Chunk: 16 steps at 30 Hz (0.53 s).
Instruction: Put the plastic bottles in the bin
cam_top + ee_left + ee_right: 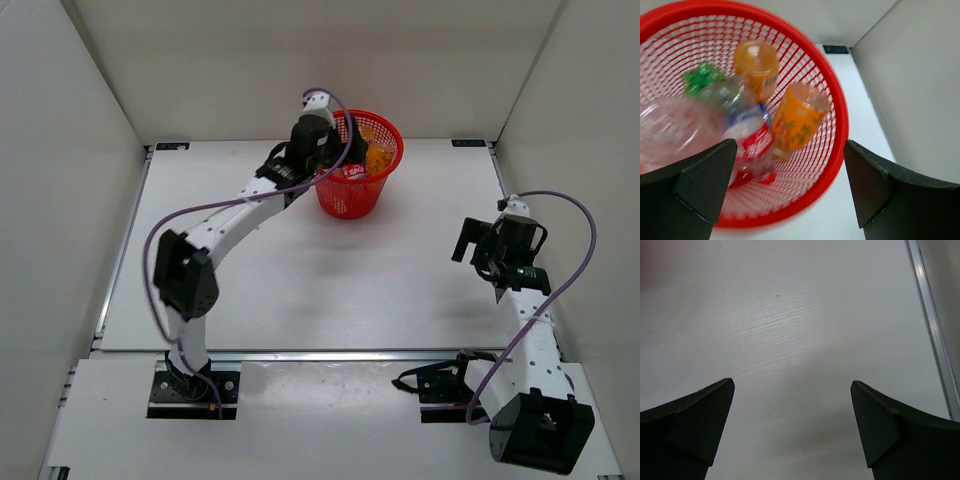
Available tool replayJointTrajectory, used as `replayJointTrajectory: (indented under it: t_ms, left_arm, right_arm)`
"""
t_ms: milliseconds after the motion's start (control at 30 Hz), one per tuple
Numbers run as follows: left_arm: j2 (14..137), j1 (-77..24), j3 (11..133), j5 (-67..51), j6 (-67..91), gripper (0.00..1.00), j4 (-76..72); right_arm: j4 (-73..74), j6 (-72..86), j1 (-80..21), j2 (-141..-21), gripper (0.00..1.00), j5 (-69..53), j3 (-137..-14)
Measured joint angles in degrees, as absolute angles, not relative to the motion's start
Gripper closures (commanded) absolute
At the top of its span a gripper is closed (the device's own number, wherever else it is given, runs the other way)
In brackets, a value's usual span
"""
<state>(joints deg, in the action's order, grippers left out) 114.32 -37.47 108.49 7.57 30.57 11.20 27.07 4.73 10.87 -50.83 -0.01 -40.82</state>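
Note:
The red mesh bin stands at the back middle of the table. My left gripper hangs open over its left rim with nothing between the fingers. In the left wrist view the bin holds several plastic bottles. There are two orange ones, a green one, and a clear one with a red label. A blurred clear one lies at the left. My left gripper is above them. My right gripper stands open and empty over bare table at the right.
White walls close in the table on three sides. A metal rail runs along the table's right edge, close to my right gripper. Small black markers sit at the back corners.

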Motion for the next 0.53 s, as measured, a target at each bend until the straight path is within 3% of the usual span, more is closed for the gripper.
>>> replayJointTrajectory:
  t_ms: [267, 533]
  left_arm:
    - [74.39, -34.92, 69.3, 16.27, 27.44, 0.01, 16.38]
    - [44.25, -13.61, 43.94, 23.7, 32.1, 0.02, 31.86]
  right_arm:
    - [30.76, 5.58, 10.2, -54.78, 0.01, -2.31, -46.74]
    - [29.43, 5.82, 8.58, -55.79, 0.01, -3.7, -47.66]
